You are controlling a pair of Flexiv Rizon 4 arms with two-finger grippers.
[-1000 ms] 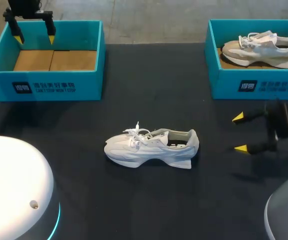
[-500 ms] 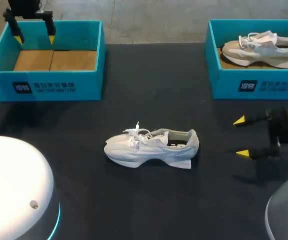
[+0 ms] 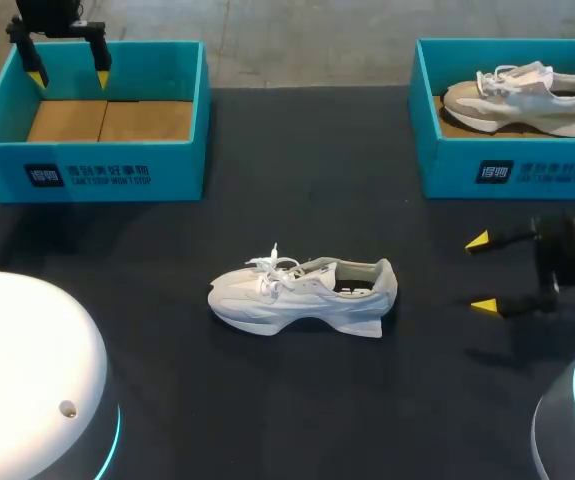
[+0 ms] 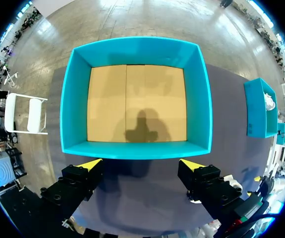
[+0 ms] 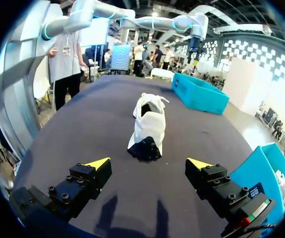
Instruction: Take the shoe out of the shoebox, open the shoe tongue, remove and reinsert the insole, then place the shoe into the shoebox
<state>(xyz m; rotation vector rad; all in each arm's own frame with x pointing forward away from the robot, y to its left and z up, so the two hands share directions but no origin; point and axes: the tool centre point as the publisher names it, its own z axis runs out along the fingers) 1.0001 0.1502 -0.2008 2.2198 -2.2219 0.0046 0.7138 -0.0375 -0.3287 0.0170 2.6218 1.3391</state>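
A white shoe lies on its sole mid-table, toe to the left, and shows ahead of the fingers in the right wrist view as the white shoe, heel nearest. The left teal shoebox holds only its cardboard floor. My left gripper hangs open above that box's far left corner; in the left wrist view the left gripper hovers over the box's near wall. My right gripper stands open near the table, right of the shoe, empty; the right gripper faces the heel.
A second teal shoebox at the back right holds a beige and white shoe. The left box and my left arm appear beyond the white shoe in the right wrist view. Dark table cloth surrounds the shoe.
My right gripper has drawn back slightly to the right and a little lower. The shoe and the left arm have not moved.
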